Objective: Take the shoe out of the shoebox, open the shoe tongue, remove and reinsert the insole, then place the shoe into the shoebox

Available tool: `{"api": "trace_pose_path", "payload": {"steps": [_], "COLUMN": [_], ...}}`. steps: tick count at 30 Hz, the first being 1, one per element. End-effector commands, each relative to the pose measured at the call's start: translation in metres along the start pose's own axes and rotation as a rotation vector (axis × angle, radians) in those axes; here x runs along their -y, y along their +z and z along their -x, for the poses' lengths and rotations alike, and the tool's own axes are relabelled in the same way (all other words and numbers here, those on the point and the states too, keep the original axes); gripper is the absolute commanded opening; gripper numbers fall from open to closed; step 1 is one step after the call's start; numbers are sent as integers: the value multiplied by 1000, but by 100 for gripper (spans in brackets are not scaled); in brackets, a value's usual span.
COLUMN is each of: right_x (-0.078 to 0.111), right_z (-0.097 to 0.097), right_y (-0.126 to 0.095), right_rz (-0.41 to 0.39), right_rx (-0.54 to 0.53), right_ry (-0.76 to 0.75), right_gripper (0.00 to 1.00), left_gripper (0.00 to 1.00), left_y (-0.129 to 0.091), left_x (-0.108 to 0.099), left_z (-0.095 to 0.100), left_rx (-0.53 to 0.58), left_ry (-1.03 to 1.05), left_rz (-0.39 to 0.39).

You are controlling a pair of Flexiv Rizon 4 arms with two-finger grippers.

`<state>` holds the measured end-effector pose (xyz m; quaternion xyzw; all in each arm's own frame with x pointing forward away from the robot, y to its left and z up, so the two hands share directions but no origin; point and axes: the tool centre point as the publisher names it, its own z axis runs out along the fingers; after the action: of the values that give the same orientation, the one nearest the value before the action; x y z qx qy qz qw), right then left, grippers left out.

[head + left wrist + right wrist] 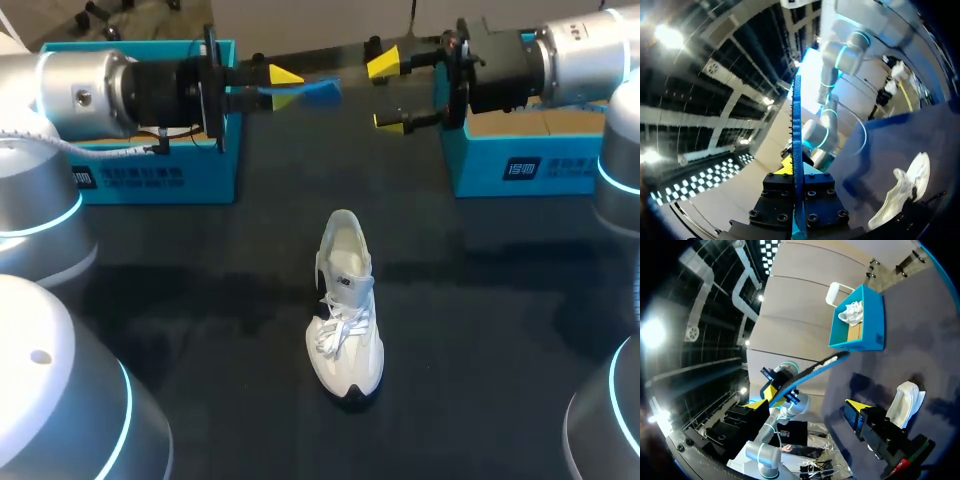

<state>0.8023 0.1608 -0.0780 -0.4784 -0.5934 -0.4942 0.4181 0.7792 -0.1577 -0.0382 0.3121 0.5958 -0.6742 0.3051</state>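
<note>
Working at the centre of the table (480,330), where the shoe (345,300) stands with heel toward twelve o'clock, we should lower the blue insole (318,92), clamped in our left gripper (283,88) at eleven o'clock, toe-first into the collar while our wide-spread right gripper (392,92) steadies the heel.

1. A dark, matte table (480,330) shows faint pale reflections on its surface.
2. A teal box (520,165) with a tan cardboard top stands at the table's far right edge.
3. A white shoe (852,312) lies at the table's far left, inside the open shoebox (875,335).
</note>
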Motion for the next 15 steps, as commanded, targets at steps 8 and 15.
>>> {"api": "trace_pose_path", "payload": {"steps": [8,15], "right_x": [0,0], "right_z": [1,1], "right_y": [1,1], "right_rz": [1,1], "right_rx": [0,0], "right_ry": [0,0], "right_gripper": [100,100], "left_gripper": [0,0], "left_y": [1,0], "left_x": [-2,1], "left_z": [1,-1], "left_rx": [64,60], "left_ry": [-582,-921], "left_rz": [-91,66]}}
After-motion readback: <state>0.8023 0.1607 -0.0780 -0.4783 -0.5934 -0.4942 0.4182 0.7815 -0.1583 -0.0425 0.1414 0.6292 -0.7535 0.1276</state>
